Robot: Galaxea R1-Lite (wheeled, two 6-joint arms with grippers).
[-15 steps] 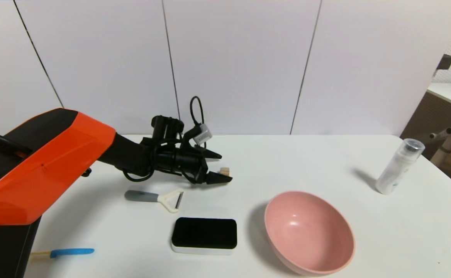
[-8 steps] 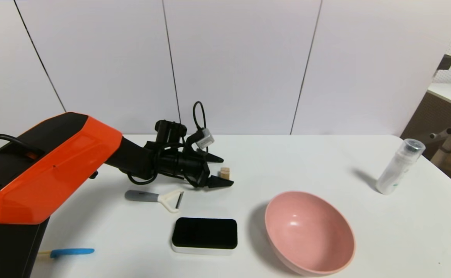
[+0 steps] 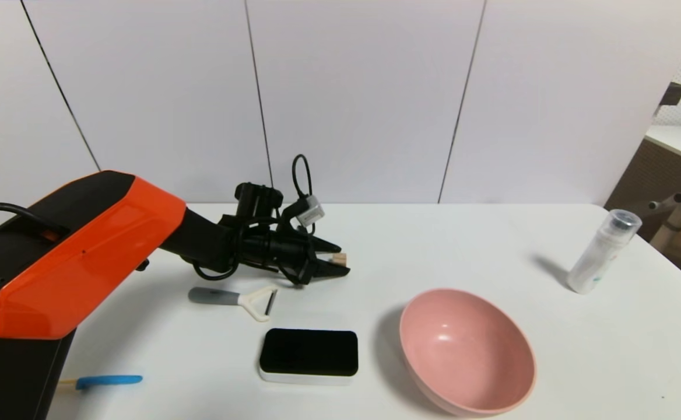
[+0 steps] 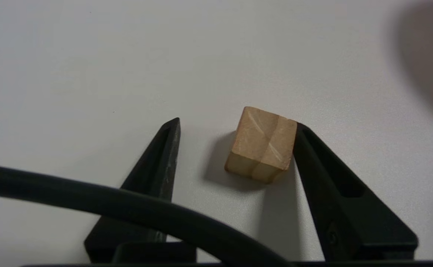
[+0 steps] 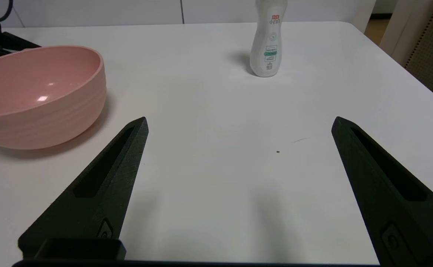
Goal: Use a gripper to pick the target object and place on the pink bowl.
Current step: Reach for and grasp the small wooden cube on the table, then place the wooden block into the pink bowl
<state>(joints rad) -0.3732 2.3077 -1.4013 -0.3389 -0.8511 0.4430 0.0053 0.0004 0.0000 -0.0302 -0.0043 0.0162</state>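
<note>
Wooden cube (image 4: 261, 144) now sits between left hand (image 4: 235, 126) fingers, narrowed from before; one touches, other apart, not yet clamped. Right hand (image 5: 238, 124) idle, spread wide; pink bowl (image 3: 467, 351) waits.

**Site: robot test station, lab or office room**

Plain white tabletop (image 3: 434, 245) set against bare white wall panels (image 3: 352, 99) with dark seams. Unrelated household items scattered as test props: pink bowl (image 3: 467, 350), peeler (image 3: 235, 298), lotion bottle (image 3: 603, 251), black-topped white block (image 3: 309, 354), blue-handled tool (image 3: 98, 382). Orange-and-black robot arm (image 3: 84, 251) reaches over the surface. At the right edge, a second desk (image 3: 676, 143) and a perforated panel (image 5: 429, 48). No domestic fittings visible.
</note>
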